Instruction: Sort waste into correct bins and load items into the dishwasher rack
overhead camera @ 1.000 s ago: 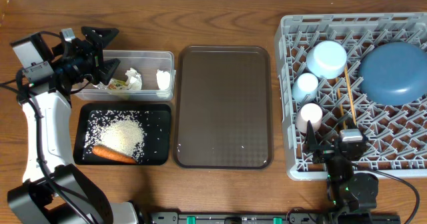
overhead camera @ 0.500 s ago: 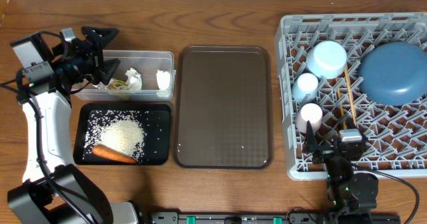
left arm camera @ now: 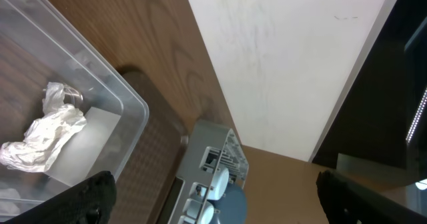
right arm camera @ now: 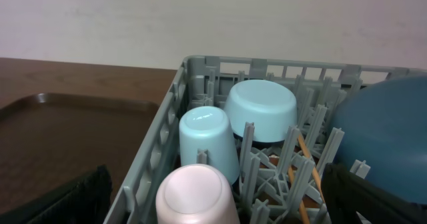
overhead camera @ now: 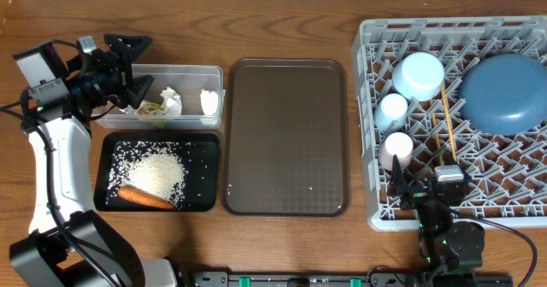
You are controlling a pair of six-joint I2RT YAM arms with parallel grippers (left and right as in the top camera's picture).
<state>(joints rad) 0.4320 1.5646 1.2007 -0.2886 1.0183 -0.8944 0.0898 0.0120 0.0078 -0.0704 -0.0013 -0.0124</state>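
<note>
Overhead and wrist views at one moment. The left jaws stand wide apart and empty, hanging over the left end of the clear tub. The tub holds two crumpled paper wads and the green-yellow wrapper, which lies nearest those jaws. Just beside the tub's near side is the black tray, which carries a heap of rice and the carrot. The carrot's long axis runs roughly along the tray's near rim, its right end dipping slightly toward that rim. The right jaws are also spread wide and hold nothing. They sit low at the near edge of the dishwasher rack, pointing across it, with the pink cup just ahead of them. Beyond it stand the blue cup and the pale blue bowl, all three mouth down in a row along the rack's left wall. The large blue bowl fills the far right corner. The chopsticks lie between the cups and the large bowl, long axis running from far to near. The brown serving tray lies on the bench between bins and rack, with narrow strips of bare wood on either side of it.
</note>
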